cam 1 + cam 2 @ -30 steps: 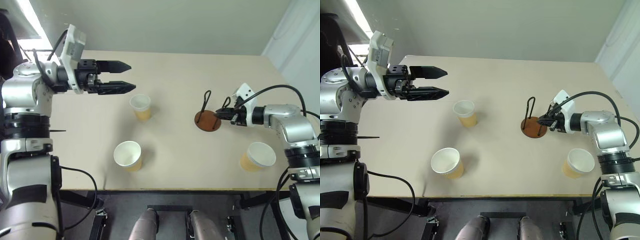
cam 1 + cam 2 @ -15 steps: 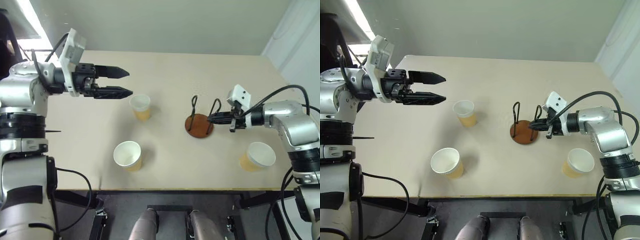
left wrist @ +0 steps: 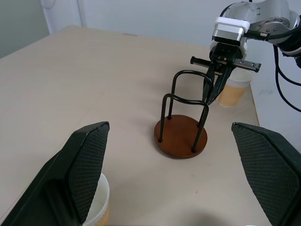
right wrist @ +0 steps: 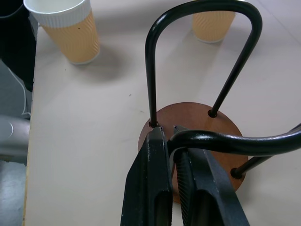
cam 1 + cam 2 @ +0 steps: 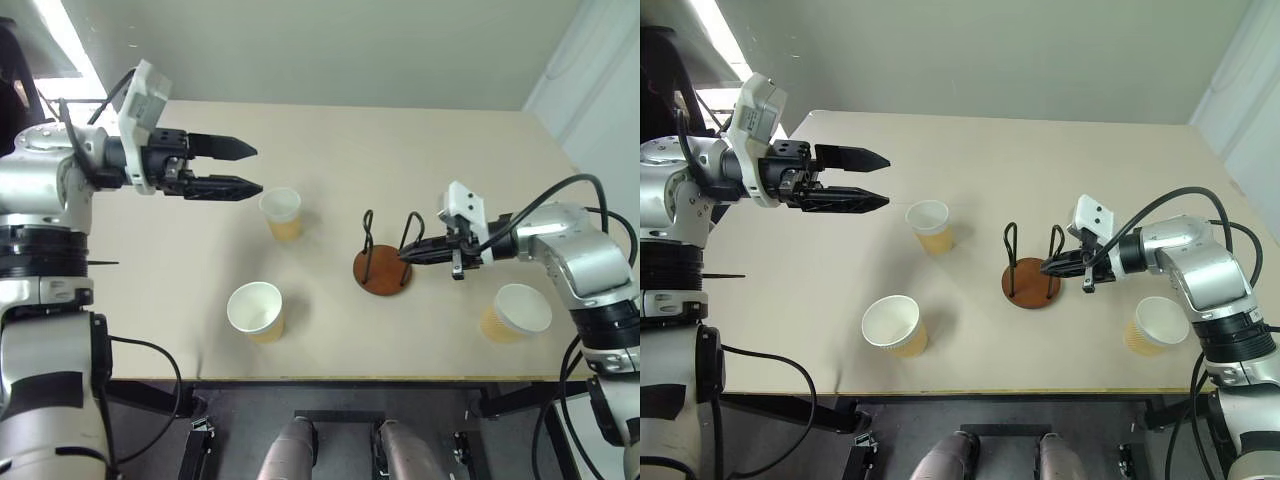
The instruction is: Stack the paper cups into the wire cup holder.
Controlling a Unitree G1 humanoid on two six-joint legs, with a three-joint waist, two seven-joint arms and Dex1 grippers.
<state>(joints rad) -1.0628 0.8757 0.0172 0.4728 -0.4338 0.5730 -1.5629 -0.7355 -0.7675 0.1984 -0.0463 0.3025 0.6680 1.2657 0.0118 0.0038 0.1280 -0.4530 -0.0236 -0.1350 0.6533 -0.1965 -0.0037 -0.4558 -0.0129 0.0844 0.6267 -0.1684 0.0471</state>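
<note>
The right gripper (image 5: 1048, 268) is clamping one loop of the wire cup holder (image 5: 1032, 272), probably repositioning it between the paper cups (image 5: 931, 226), while the left gripper (image 5: 872, 178) is hovering with fingers apart just beside the far cup, presumably readying a grasp.

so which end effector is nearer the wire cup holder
Right. The right end effector is shut on one wire loop of the wire cup holder. The left end effector hangs open above the table, well off to the holder's far left, past a paper cup.
</note>
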